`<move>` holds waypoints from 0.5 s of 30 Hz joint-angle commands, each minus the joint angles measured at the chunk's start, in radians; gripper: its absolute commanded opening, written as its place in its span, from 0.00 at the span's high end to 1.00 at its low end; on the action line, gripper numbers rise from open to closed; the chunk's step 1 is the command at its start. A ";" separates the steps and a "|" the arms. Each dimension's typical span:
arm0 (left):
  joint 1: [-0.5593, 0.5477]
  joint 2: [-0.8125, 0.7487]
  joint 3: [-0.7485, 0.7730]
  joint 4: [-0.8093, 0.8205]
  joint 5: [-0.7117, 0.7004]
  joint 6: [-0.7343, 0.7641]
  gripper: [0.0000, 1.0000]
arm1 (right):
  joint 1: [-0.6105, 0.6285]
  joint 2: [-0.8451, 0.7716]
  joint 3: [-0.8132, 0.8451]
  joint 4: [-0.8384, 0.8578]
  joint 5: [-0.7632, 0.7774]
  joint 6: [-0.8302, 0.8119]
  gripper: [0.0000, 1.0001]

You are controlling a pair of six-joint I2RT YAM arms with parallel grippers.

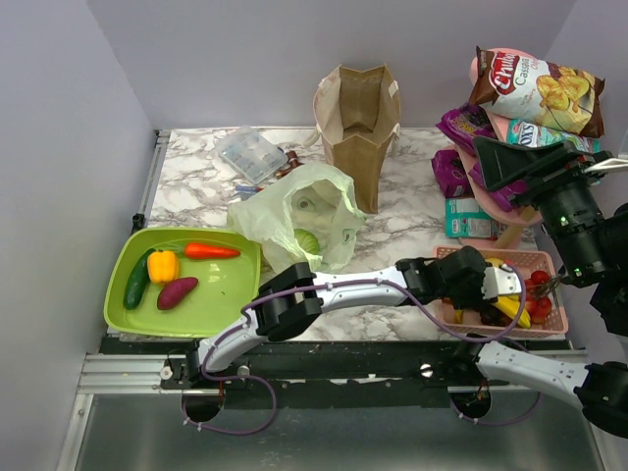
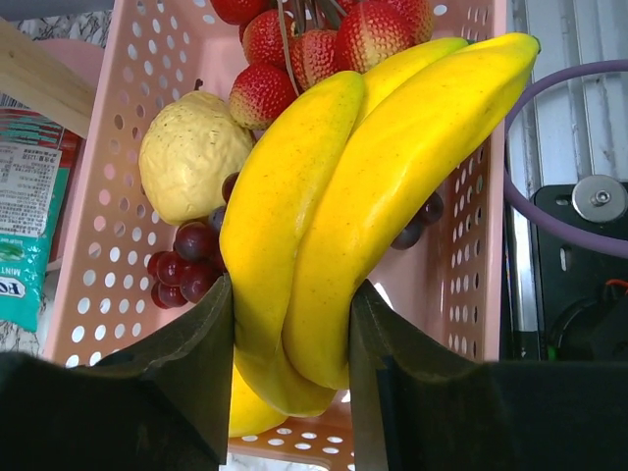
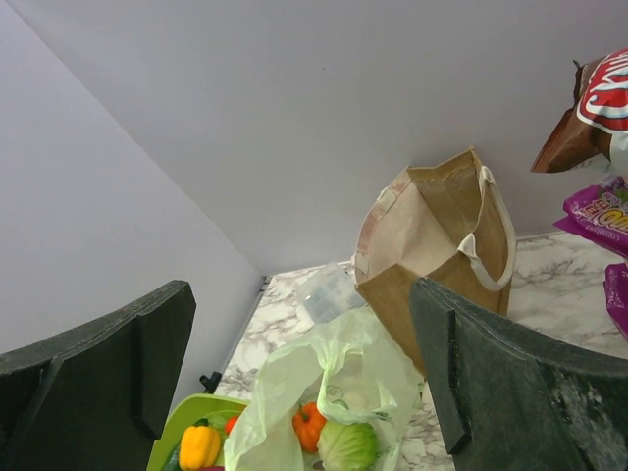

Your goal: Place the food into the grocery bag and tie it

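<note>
From above, the left arm is seen stretched across to the pink basket (image 1: 555, 324), with the left gripper (image 1: 502, 285) lowered over it. The grocery bag (image 1: 285, 211) is seen lying well left of the basket.

At the left wrist, the bunch of bananas (image 2: 373, 196) in the basket is pinched between both fingers (image 2: 191, 363).

At the right wrist, the right gripper (image 3: 299, 314) is held raised, jaws spread wide.

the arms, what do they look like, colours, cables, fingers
Both the left arm and right arm have white link shells with chunky black joints. A purple cable runs along the left one. The left gripper and right gripper carry broad, matte black, flat-faced fingers.
</note>
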 commanded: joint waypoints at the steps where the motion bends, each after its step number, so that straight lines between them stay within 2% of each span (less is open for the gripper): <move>1: -0.005 -0.059 -0.003 0.027 -0.033 -0.007 0.93 | -0.003 0.013 0.002 0.009 -0.003 0.002 0.01; 3: -0.005 -0.103 -0.041 0.049 -0.049 -0.007 1.00 | -0.003 0.013 0.001 0.018 0.005 -0.001 0.01; 9: -0.006 -0.215 -0.094 0.069 -0.109 -0.040 1.00 | -0.004 0.026 0.005 0.042 0.025 -0.018 0.00; 15: -0.005 -0.283 -0.091 0.040 -0.101 -0.108 1.00 | -0.003 0.042 0.012 0.044 0.043 -0.043 0.00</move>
